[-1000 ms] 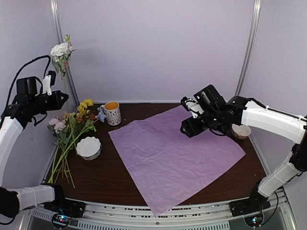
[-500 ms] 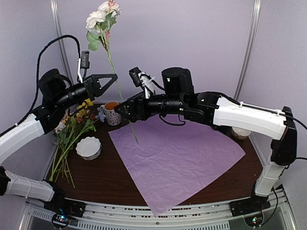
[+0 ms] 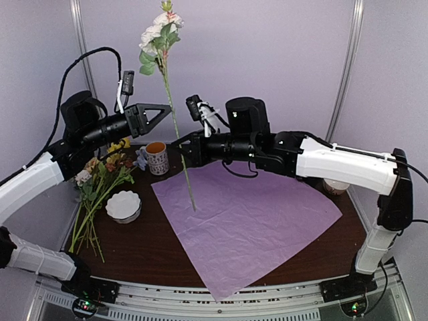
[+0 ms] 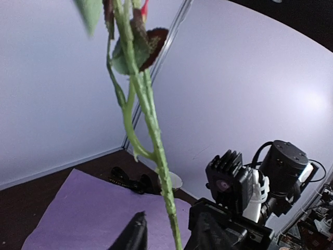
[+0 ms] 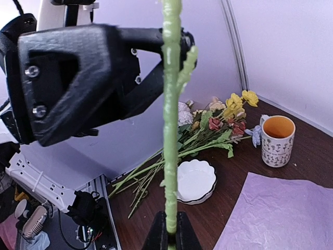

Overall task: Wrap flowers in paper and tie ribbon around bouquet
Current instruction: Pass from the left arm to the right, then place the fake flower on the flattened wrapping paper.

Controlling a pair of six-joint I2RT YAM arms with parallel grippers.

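Note:
One long-stemmed flower (image 3: pixel 159 33) with white and pink blooms stands upright above the back left corner of the pink paper (image 3: pixel 247 221). My right gripper (image 3: pixel 182 152) is shut on the lower stem (image 5: pixel 167 156). Just above, my left gripper (image 3: pixel 167 110) is open, its fingers either side of the stem (image 4: pixel 156 135) with a gap showing. The other flowers (image 3: pixel 100 180) lie in a bunch at the table's left. The black ribbon (image 4: pixel 127 181) lies coiled at the paper's far edge in the left wrist view; it is hidden from the top camera.
A flowered mug (image 3: pixel 157 157) stands behind the paper's left corner. A white scalloped dish (image 3: pixel 124 205) sits beside the flower stems. A small bowl (image 3: pixel 334 185) is at the right, past my right arm. Metal posts rise at both back corners.
My left arm carried the flower from the far left to above the paper. My right arm swung across and shut on the stem. The left jaws have eased apart.

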